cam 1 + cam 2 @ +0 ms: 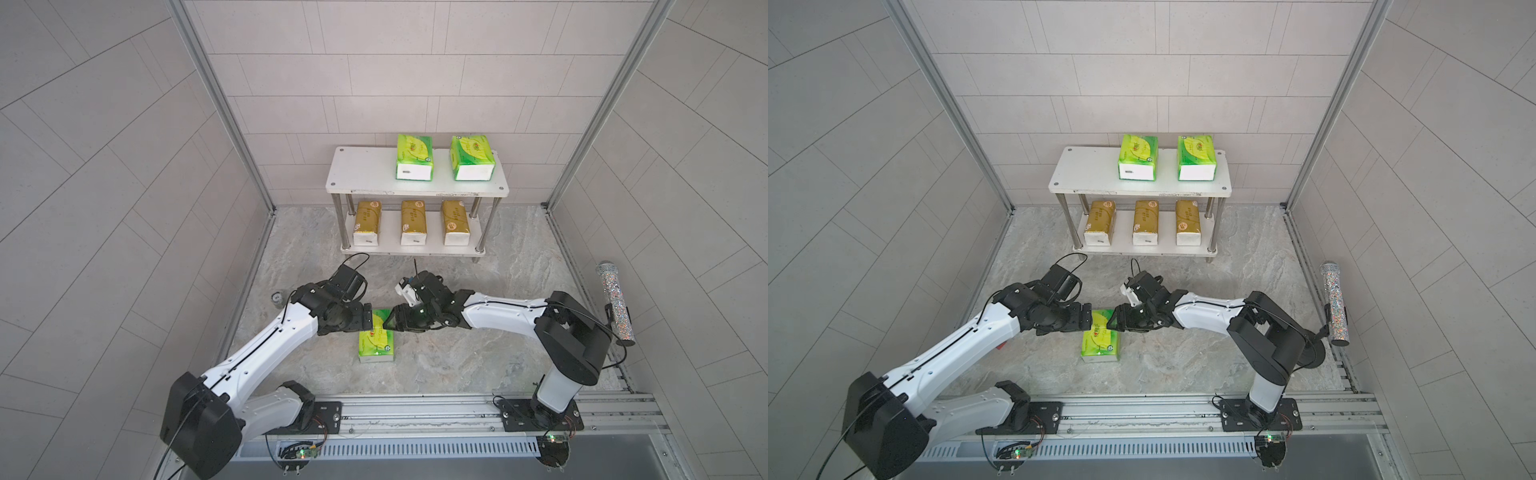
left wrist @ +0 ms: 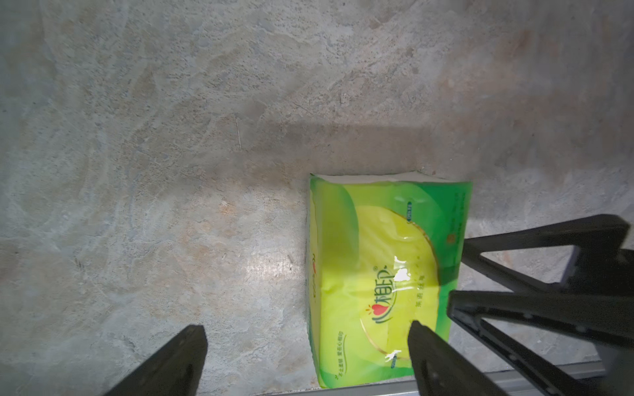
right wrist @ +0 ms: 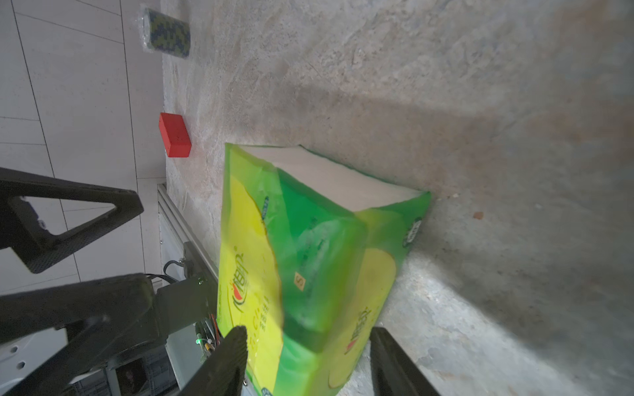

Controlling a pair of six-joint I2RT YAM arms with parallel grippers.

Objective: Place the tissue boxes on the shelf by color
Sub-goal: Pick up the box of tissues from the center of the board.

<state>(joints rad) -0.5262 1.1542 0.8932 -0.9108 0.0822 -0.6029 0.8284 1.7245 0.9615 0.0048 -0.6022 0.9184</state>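
We find the last green pack (image 1: 377, 337) on the floor (image 1: 457, 357), right claw (image 3: 307, 332) straddling it, grip unclear, left claw (image 2: 307, 329) wide and empty; likely bound for the shelf's (image 1: 361, 170) upper-left gap.

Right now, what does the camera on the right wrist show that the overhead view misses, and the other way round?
Only the wrist camera: the long side of the green pack up close, the right hand straddling it, and a red block by the wall, nearly hidden from above. Only overhead: the shelf, two green packs on its upper board, three gold packs on the lower, and a glittery tube. Both: that green pack on the floor, with the left hand close by.
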